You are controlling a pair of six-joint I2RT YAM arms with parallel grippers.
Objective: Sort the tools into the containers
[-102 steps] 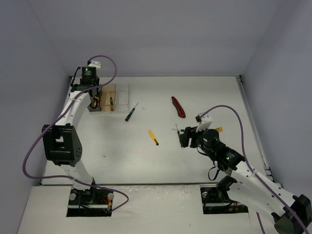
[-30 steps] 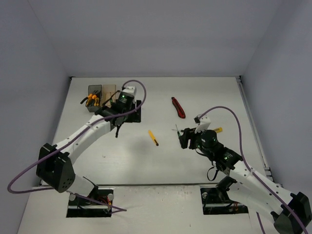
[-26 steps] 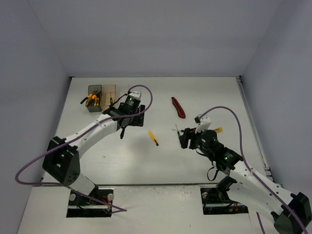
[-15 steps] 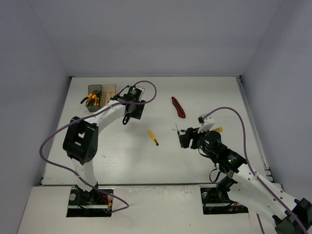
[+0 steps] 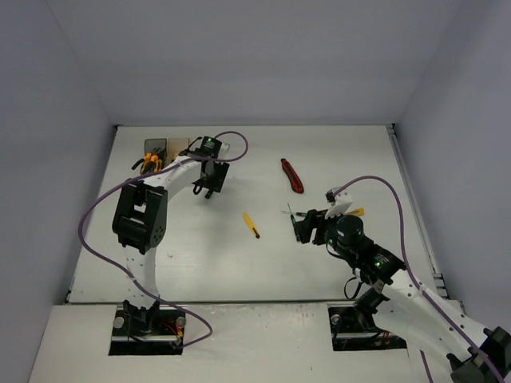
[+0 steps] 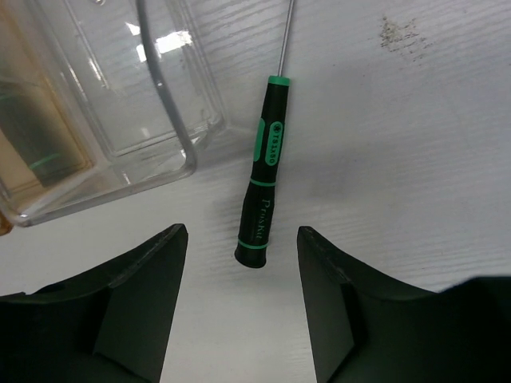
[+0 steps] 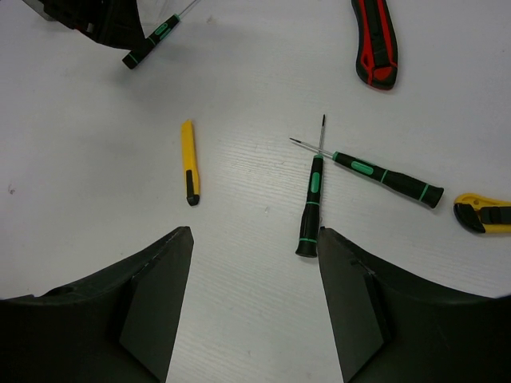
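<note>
A black-and-green screwdriver (image 6: pixel 263 191) lies on the table beside the clear bin (image 6: pixel 136 88). My left gripper (image 6: pixel 242 233) hangs open over it, the handle's butt end between the fingers and untouched. The amber bin (image 6: pixel 32 136) stands next to the clear one, and the dark grey bin (image 5: pixel 154 150) holds orange-handled pliers (image 5: pixel 149 164). My right gripper (image 7: pixel 255 235) is open and empty above two crossed screwdrivers (image 7: pixel 310 203). A yellow utility knife (image 7: pixel 188 159) lies to their left, and a red-handled tool (image 7: pixel 374 40) lies farther back.
A yellow-and-black tool (image 7: pixel 483 214) lies at the right, beyond the crossed screwdrivers. The left arm (image 5: pixel 172 177) stretches across the bins' front. The walls stand close behind the bins and along the table's right edge (image 5: pixel 411 199).
The left arm has swung round and its gripper has come down over the screwdriver by the clear bin, jaws slightly narrower. The right arm has hardly moved.
</note>
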